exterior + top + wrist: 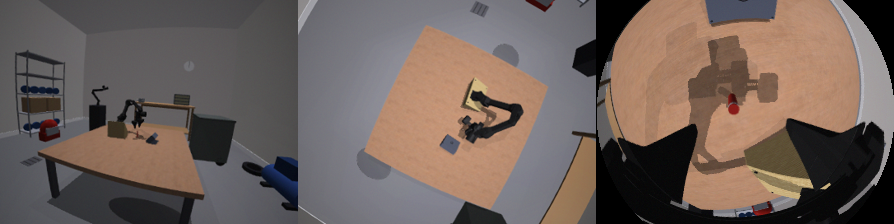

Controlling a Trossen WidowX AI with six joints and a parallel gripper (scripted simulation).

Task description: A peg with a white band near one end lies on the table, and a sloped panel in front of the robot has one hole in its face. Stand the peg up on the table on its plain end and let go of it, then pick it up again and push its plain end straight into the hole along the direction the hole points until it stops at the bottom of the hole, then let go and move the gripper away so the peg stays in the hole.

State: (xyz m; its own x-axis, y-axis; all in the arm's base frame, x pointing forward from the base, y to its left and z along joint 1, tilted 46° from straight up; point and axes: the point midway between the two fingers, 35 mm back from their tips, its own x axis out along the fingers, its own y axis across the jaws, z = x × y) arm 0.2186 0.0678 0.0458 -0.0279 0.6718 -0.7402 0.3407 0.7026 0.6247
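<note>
The red peg (137,134) (733,107) stands upright on the table between the arm and the sloped panel. The blue-grey sloped panel (446,147) (151,139) (741,12) sits a short way from it, and its one dark hole (452,142) (743,0) shows in the face. My gripper (137,125) (742,123) is open wide and empty, pointing down, above the peg and clear of it. In the wrist view the peg lies ahead of the gap between the fingertips. The overhead view hides the peg.
A pale yellow block (472,88) (117,129) (778,156) stands by the arm's base, and in the wrist view it shows beneath the right finger. The wooden table (405,103) (123,161) carries these things. A dark cabinet (211,137) stands on the floor beyond the table.
</note>
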